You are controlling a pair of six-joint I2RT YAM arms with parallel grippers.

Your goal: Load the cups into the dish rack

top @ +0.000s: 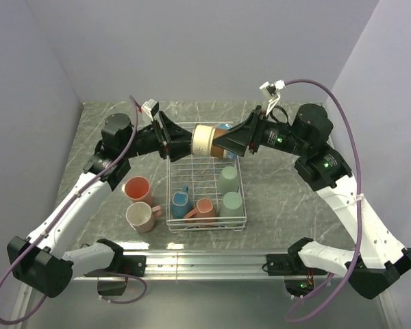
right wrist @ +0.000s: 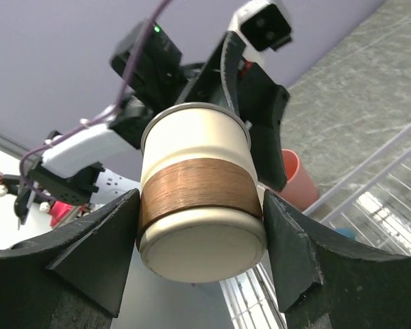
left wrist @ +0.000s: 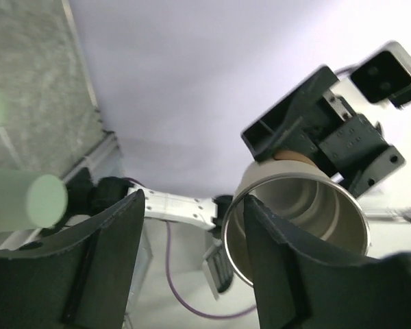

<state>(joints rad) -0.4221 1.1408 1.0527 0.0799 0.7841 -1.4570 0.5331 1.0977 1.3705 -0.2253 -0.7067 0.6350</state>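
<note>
A cream cup with a brown wood-look band [top: 204,141] hangs on its side above the white wire dish rack [top: 205,228], between my two grippers. My right gripper [top: 219,145] is shut on its base end; in the right wrist view both fingers press the cup [right wrist: 198,199] from either side of the right gripper [right wrist: 200,233]. My left gripper [top: 178,140] stands open at the cup's mouth. In the left wrist view one of the fingers [left wrist: 281,253] of the left gripper [left wrist: 192,240] sits inside the cup's rim [left wrist: 308,205].
In the rack stand two upturned mint cups [top: 228,179], a teal cup [top: 180,204] and a salmon cup [top: 205,208]; a blue one [top: 225,129] shows at its far end. Left of the rack sit a salmon cup [top: 137,188] and a cream-white cup [top: 140,216].
</note>
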